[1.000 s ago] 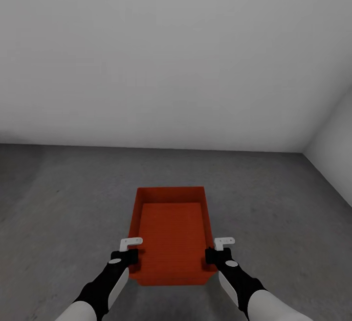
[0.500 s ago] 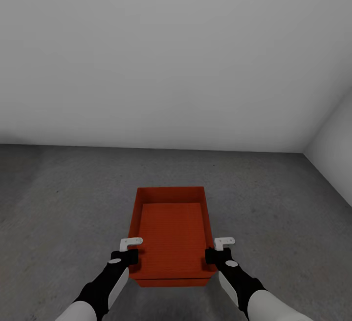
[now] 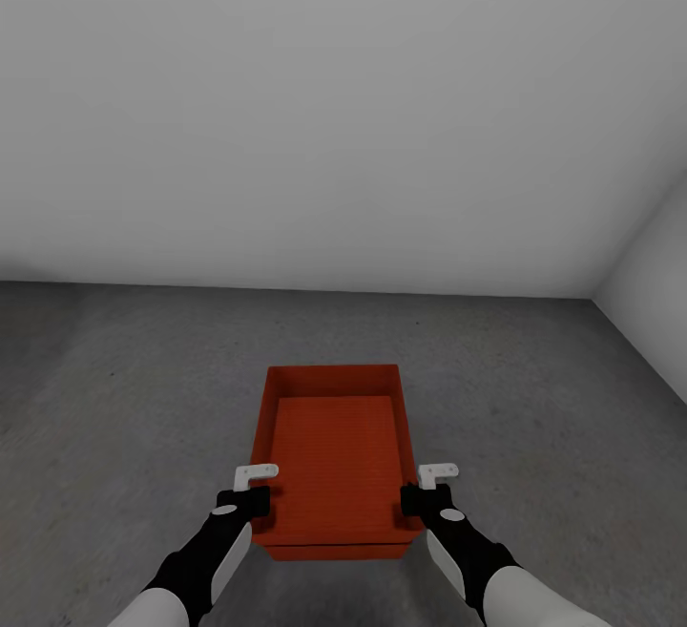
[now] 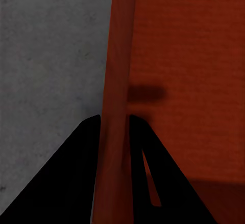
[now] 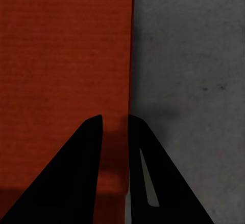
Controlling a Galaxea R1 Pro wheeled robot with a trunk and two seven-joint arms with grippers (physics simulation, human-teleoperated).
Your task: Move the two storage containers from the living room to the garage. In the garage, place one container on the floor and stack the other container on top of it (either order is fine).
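One red-orange storage container sits open side up over the dark grey garage floor, straight ahead of me. My left gripper is shut on its left wall near the near end, and my right gripper is shut on its right wall opposite. In the left wrist view the black fingers of the left gripper straddle the container wall. The right wrist view shows the right gripper astride the container wall in the same way. A thin darker red band runs under the near rim; I cannot tell what it is.
A plain pale grey wall stands beyond the container. A second pale wall meets it at the right corner. Bare grey floor lies on both sides of the container, seen also in the right wrist view.
From one second ago, the container's near end has shifted slightly and a darker band now shows beneath its near rim. Over the last half second nothing has moved.
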